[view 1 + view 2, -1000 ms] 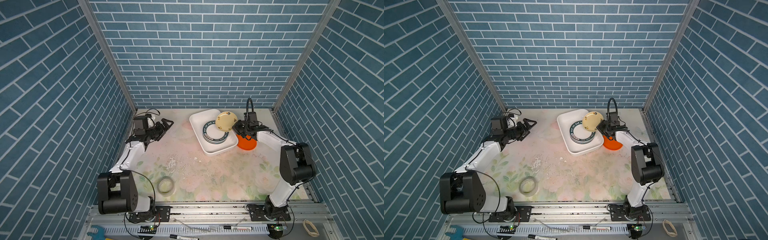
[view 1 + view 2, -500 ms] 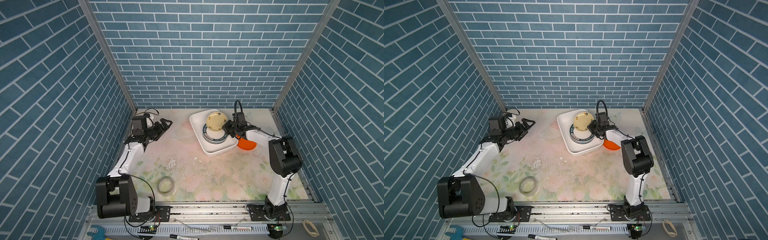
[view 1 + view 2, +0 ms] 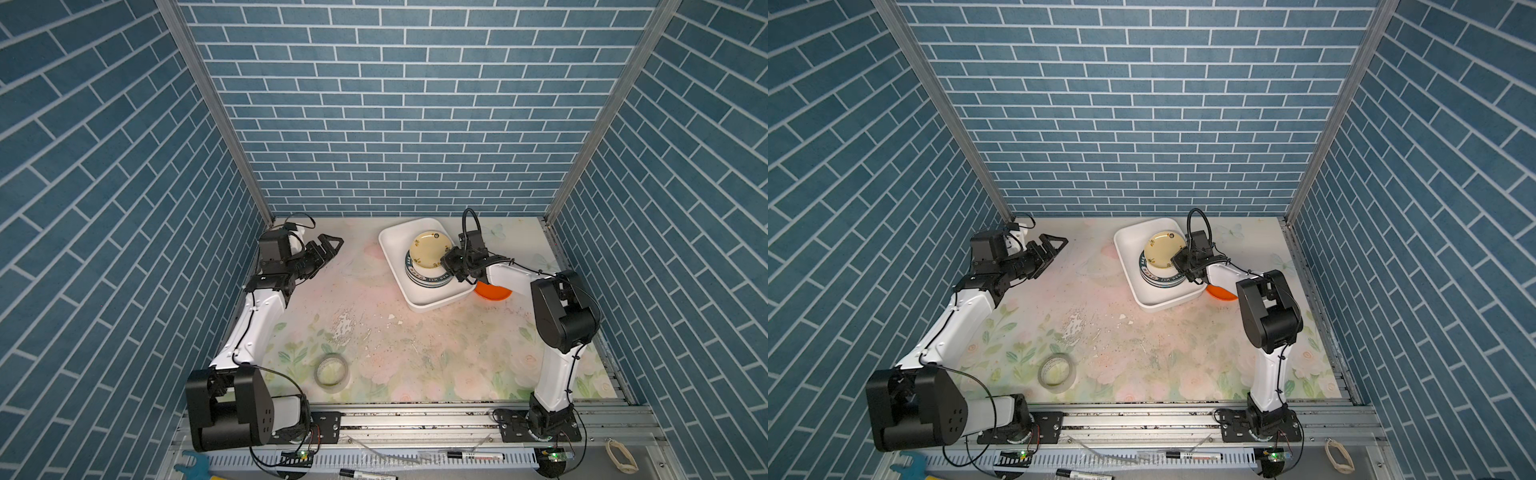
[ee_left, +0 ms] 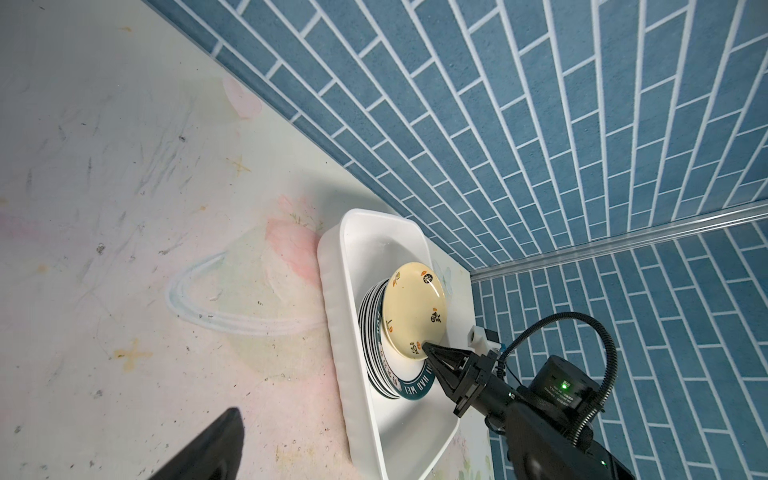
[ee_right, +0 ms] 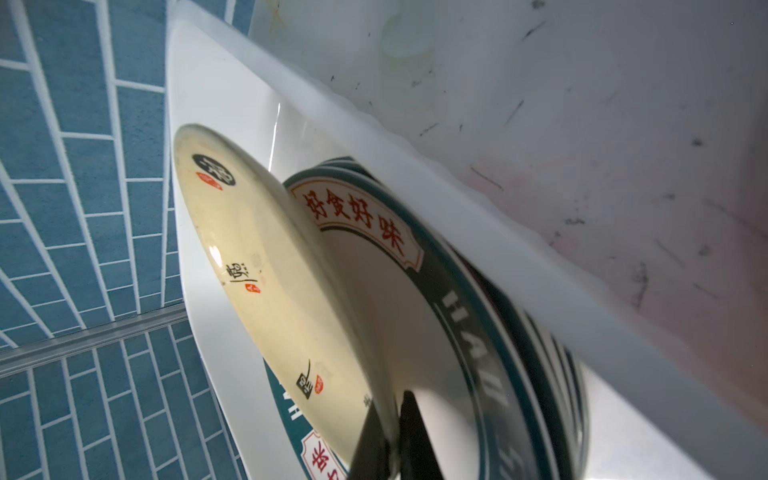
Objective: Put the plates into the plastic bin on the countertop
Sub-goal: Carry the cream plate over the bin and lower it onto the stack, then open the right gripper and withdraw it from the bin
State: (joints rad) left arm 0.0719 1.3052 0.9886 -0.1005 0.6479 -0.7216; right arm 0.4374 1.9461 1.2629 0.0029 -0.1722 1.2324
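Right jaws are closed on the rim of the pale yellow plate (image 3: 428, 249), as the left wrist view shows well. This plate is tilted above the stack of green-rimmed plates (image 3: 424, 279), which stands inside the white bin (image 3: 436, 300) at the far side of the tabletop (image 3: 415, 353). If its lower edge touches the top plate of the stack, I cannot tell. Left jaws are wide open and hold nothing; they hang over the tabletop at the far left, well apart from the bin. An orange plate (image 3: 492, 291) lies on the tabletop just beside the bin, partly hidden under the right arm. A tape roll (image 3: 331, 371) lies near the front edge.
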